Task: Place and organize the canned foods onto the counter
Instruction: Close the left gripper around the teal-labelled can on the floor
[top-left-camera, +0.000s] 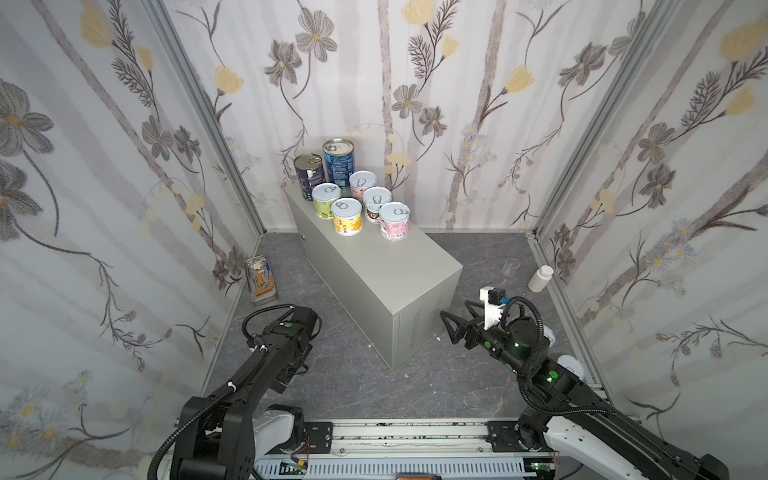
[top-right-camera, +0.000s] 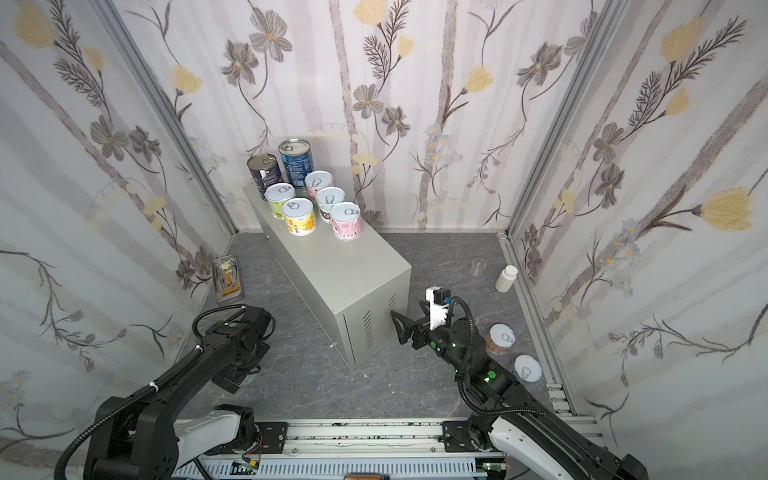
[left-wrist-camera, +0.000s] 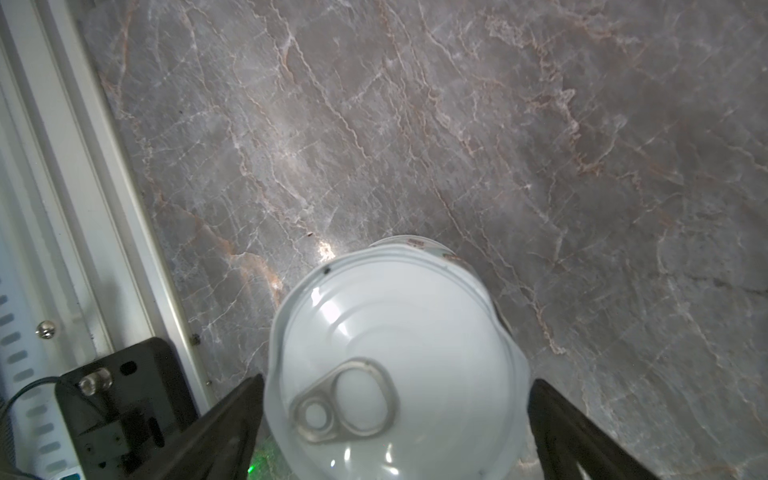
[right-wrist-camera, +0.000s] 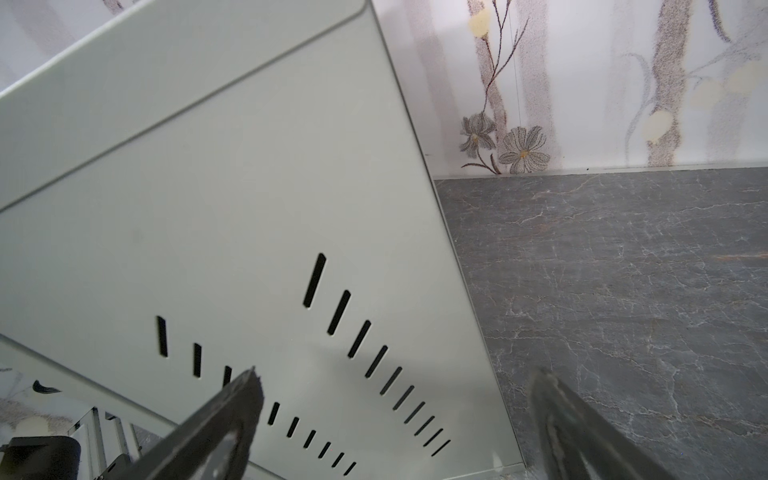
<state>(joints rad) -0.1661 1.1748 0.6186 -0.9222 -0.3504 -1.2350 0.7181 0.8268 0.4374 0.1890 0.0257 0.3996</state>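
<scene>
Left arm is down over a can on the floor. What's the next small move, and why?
Probably close the left gripper on the can: the left wrist view shows its jaws open with a finger on either side of the upright can, which stands on the floor, not on the counter.

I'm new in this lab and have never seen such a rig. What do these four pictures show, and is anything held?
It is a two-armed robot, each arm ending in a two-fingered gripper. Two pictures look down on the whole scene; the other two come from a camera on each wrist. The grey counter carries seven cans: two tall blue cans and five short cans. Two more pale-lidded cans stand on the floor beside the right arm. The left gripper is open around another can on the floor, not gripping it. The right gripper is open and empty, facing the counter's vented end.
</scene>
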